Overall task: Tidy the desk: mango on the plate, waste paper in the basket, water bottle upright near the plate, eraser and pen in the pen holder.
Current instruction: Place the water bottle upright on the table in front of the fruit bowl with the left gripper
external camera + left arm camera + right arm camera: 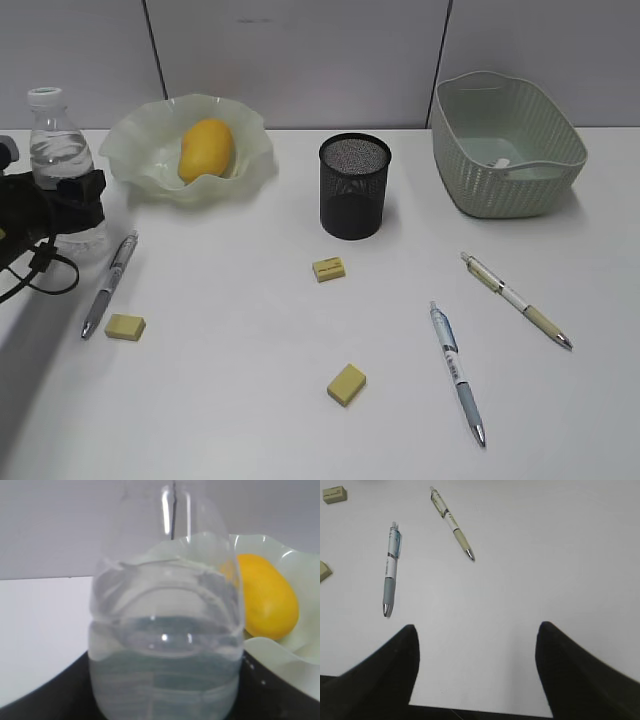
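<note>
Exterior view | left gripper (75, 205) clasps upright bottle (58, 150) just beside plate (140, 150) | mango (205, 150) on plate | holder (354, 186) empty | paper (500, 163) in basket (508, 145) | right gripper (477, 672) spread, empty | step: bottle placement; next: let go, then pens, erasers.

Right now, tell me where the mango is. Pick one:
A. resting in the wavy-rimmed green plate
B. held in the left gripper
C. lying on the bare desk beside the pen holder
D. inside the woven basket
A: the mango lies inside the wavy-rimmed plate at the back left of the desk; the left wrist view also shows it in the plate, behind the water bottle.
</note>
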### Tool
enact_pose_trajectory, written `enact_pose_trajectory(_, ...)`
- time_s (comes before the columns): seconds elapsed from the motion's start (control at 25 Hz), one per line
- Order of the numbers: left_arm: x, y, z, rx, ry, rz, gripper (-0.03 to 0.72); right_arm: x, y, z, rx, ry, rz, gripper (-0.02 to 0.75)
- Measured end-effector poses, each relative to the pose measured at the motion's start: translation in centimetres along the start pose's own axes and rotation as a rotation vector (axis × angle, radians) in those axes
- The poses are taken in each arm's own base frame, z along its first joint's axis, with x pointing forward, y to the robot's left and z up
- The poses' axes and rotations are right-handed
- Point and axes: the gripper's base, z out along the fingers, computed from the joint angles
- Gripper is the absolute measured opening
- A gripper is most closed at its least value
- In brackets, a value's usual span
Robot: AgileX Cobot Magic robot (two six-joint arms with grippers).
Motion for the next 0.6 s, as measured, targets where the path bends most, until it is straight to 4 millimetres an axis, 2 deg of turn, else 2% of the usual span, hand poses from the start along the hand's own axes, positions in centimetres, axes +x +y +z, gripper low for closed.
enact_pose_trajectory(0.6, 1.1, 0.1, 0.2, 0.002, -0.02, 0.009, 0.495, 0.0, 0.0, 0.0, 0.0, 0.0, 0.0, 0.566)
